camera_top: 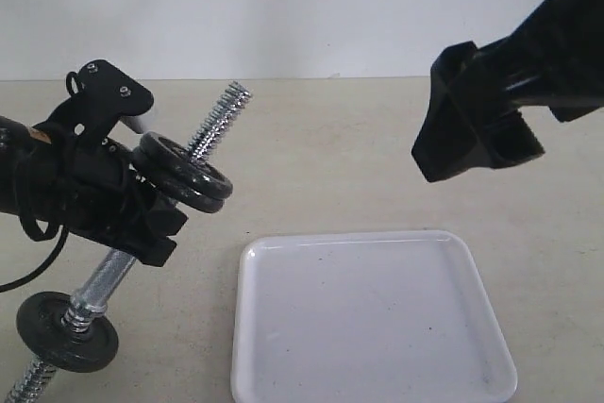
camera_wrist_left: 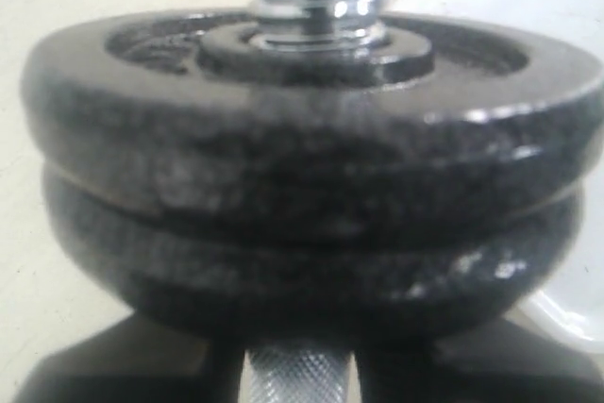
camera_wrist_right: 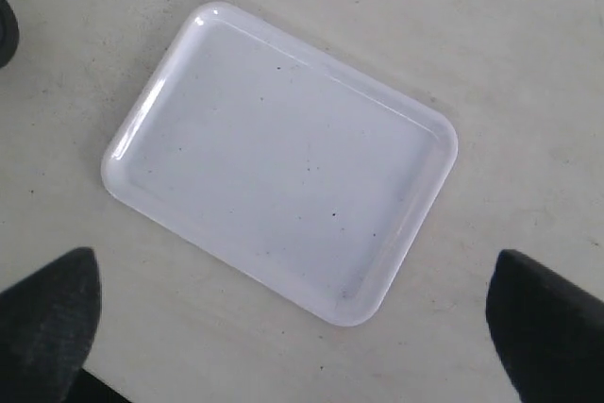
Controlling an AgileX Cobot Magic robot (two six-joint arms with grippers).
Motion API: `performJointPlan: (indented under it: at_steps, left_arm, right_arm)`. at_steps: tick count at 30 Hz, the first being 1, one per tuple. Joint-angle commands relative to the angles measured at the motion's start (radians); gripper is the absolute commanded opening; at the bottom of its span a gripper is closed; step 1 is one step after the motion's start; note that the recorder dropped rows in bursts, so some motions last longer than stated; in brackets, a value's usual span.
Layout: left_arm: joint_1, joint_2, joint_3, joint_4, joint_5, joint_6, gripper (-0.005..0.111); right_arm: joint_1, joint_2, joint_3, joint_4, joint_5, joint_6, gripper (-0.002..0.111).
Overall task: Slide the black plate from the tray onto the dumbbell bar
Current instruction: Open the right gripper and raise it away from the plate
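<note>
The two round black cast-iron plates ride the threaded upper end of the tilted chrome dumbbell bar (camera_top: 219, 118), ten o'clock from the white plastic tray (camera_top: 377, 238). Uncollared, they could slide off if the left tool (camera_top: 156, 233), clamped on the knurled middle, dips; the right tool (camera_top: 467, 125) hangs open.

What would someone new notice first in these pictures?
The tilted chrome dumbbell bar at left, gripped by the left end effector, with two black plates stacked on it below its threaded tip. Next, the white tray lying bare on the table at lower centre, and the open right end effector hovering above it.
</note>
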Motion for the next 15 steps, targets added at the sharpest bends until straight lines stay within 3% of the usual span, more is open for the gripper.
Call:
performJointPlan:
  at_steps: [1, 15]
  left_arm:
    - [0.032, -0.051, -0.025, -0.059, -0.179, -0.067, 0.004]
    - [0.057, 0.036, -0.003, -0.059, -0.173, -0.172, 0.004]
  right_arm:
    - [0.0, -0.011, 0.039, 0.001, -0.043, 0.007, 0.104]
    - [0.0, -0.011, 0.126, 0.01, -0.099, 0.012, 0.104]
